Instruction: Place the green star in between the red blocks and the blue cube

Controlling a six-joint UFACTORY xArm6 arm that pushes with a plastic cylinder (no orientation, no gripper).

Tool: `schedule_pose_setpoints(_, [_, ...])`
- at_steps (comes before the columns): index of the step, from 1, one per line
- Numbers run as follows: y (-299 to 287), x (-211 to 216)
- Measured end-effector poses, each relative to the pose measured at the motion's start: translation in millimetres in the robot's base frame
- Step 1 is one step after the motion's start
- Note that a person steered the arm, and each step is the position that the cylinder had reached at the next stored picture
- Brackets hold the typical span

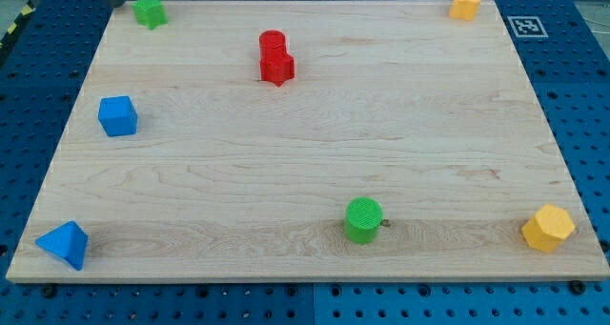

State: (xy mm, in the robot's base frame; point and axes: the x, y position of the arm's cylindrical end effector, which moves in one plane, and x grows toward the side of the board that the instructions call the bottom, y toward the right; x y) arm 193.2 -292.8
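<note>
Right at the view's top edge, just to the view's left of the green star (149, 10), a dark shape is cut off by the frame, and that is all that shows of the rod. My tip cannot be made out, so its place relative to the blocks cannot be told, and with no jaws on this rod there is nothing spread or pinched to report.

Now the green star itself: it sits on the wooden board (315, 163), hard in the corner at the view's top left. Toward the view's right and a little lower than the star stand the red blocks, a red cylinder (273, 43) touching a red star-like block (277, 68) just below it. Lower than the star, near the board's left edge, sits the blue cube (117, 115), well apart from the reds. The star lies outside the gap between them.

Far from the star: a blue triangular block (64, 243) at the bottom-left corner, a green cylinder (363, 218) near the bottom edge, a yellow block (548, 228) at the bottom right, another yellow block (464, 3) at the top right. Nothing stands between the star and either neighbour.
</note>
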Motion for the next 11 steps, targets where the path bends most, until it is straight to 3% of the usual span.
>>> schedule_pose_setpoints(3, [83, 15])
schedule_pose_setpoints(5, [99, 78])
schedule_pose_setpoints(6, [83, 80])
schedule_pose_setpoints(8, [83, 131])
schedule_pose_setpoints(11, [157, 178])
